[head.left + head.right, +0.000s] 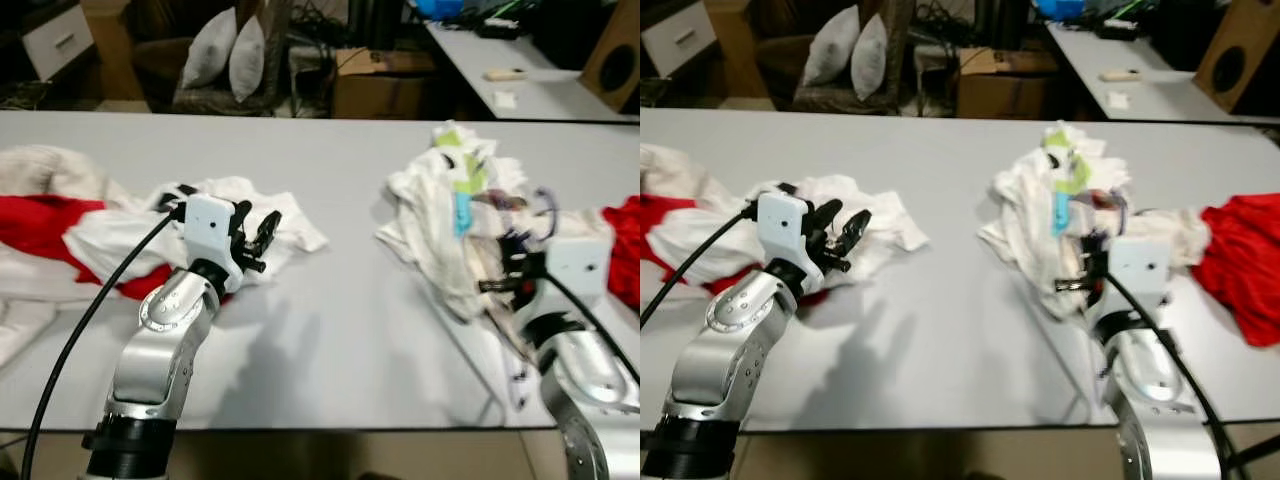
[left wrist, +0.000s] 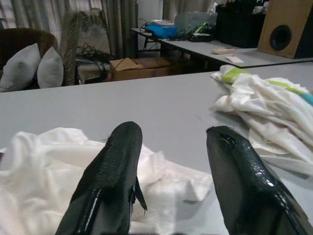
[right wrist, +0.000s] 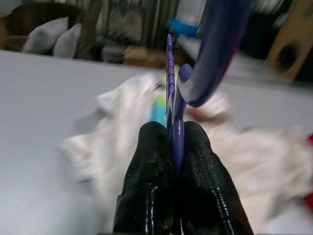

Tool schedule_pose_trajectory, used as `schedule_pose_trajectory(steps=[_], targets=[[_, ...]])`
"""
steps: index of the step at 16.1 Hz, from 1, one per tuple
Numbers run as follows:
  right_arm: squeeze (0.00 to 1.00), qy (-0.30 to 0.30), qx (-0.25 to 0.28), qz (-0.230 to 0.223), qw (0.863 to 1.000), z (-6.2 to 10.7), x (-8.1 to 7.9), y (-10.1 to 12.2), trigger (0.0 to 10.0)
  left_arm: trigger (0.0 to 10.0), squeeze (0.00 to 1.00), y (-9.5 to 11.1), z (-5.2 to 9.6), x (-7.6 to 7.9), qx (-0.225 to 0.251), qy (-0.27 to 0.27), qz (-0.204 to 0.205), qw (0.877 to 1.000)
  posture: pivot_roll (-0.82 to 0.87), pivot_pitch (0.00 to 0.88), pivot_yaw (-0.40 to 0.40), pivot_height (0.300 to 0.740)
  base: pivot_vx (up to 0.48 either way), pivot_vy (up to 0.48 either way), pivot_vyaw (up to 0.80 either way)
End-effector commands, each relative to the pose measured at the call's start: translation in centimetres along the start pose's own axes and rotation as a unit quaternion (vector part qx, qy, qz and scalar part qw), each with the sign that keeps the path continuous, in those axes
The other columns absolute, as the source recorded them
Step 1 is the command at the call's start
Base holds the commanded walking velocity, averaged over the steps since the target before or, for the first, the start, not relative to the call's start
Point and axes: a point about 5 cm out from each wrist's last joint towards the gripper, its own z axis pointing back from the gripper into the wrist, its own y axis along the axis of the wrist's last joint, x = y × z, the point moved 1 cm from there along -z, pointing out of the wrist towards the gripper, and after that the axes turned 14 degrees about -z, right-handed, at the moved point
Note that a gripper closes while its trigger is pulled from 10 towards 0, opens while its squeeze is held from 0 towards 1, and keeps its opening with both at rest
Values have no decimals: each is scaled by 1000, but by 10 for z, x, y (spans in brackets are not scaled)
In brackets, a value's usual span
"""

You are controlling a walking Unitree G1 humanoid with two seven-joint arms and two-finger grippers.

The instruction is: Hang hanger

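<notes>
Purple hanger (image 3: 172,88): top cut off by pic edge, lower part hidden btwn right gripper (image 3: 172,142) fingers. White clothes pile (image 3: 122,127) behind it blurred. Red garment (image 1: 1240,260) at table's right edge cut off. Left-edge red/white laundry (image 1: 40,230) also cut.

I count two piles of white clothes (image 1: 235,215) (image 1: 450,215), two red garments (image 1: 40,225) (image 1: 1240,250), one purple hanger (image 3: 172,88), two pillows (image 1: 210,48) (image 1: 247,55), one cardboard box (image 1: 380,80).
</notes>
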Motion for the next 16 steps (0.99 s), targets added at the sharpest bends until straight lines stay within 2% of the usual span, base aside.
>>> schedule_pose_trajectory(steps=[1, 2, 4, 6, 9, 10, 11, 13, 16], targets=[[0, 9, -4, -2, 1000, 1, -3, -4, 10000, 10000, 0, -3, 1, -2, -5, 10, -6, 1000, -62, 0, -19, 740, 0, -450, 0], [0, 17, -9, -15, 1000, 1, -5, -5, 10000, 10000, 0, -3, 1, -1, -5, 9, -5, 1000, -63, 0, -18, 740, 0, -454, 0], [0, 5, -1, -7, 1000, 1, -5, -5, 10000, 10000, 0, -3, 0, 1, -3, 4, -7, 1000, -65, 0, -17, 740, 0, -454, 0], [0, 6, -7, -27, 1000, 1, -6, -8, 10000, 10000, 0, -3, -1, 1, -4, 4, -8, 1000, -65, 0, -18, 740, 0, -446, 0], [0, -12, -20, -48, 999, 2, 1, -13, 10000, 10000, 0, -3, -3, 4, -2, -1, -14, 1000, -68, 0, -16, 740, 0, -441, 0], [0, -13, -26, -57, 998, 2, 1, -15, 10000, 10000, 0, -3, -3, 5, -2, -2, -13, 1000, -69, 0, -14, 740, 0, -360, -625], [0, -18, -29, -69, 997, 2, 3, -16, 10000, 10000, 0, -5, -4, 7, -3, -8, 6, 1000, -72, 0, -11, 740, 0, 0, -800], [0, -40, -20, -36, 998, 2, 9, -14, 10000, 10000, 0, -4, -5, 9, 3, -12, 2, 1000, -72, 0, -11, 740, 0, 0, -800], [0, -36, -15, -43, 998, 5, 8, -12, 10000, 10000, 0, -7, -5, 8, 2, -12, 18, 1000, -78, 0, -11, 740, 0, 0, -800]])
